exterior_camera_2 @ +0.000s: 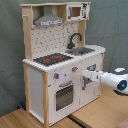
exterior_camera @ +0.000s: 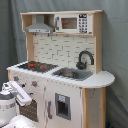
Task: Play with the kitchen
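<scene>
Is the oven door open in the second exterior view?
No, the oven door sits flush and closed in the kitchen front, below the knobs.

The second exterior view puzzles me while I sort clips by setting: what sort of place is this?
Probably a lab or test space, not a home kitchen: a white and light-wood toy play kitchen stands on a wooden tabletop before a plain grey curtain backdrop, with a white robot arm reaching toward it.

Gripper fingers too blurred; arm cut by edge.
</scene>
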`<state>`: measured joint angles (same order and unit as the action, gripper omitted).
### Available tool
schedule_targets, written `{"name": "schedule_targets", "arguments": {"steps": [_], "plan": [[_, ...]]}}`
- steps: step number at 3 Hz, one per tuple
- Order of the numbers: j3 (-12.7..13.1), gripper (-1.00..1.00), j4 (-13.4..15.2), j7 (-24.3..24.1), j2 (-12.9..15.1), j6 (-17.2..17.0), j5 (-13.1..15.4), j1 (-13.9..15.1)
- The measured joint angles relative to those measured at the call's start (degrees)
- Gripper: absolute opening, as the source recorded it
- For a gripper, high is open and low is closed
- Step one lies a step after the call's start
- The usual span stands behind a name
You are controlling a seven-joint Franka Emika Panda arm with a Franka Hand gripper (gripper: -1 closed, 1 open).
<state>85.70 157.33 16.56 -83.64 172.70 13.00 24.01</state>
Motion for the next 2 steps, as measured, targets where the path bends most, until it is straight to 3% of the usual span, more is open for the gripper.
{"name": "schedule_targets", "arguments": {"steps": [2], "plan": [[-0.3,1.0,0.4,-7.5,-0.2,8.5,-0.1,4.8]]}}
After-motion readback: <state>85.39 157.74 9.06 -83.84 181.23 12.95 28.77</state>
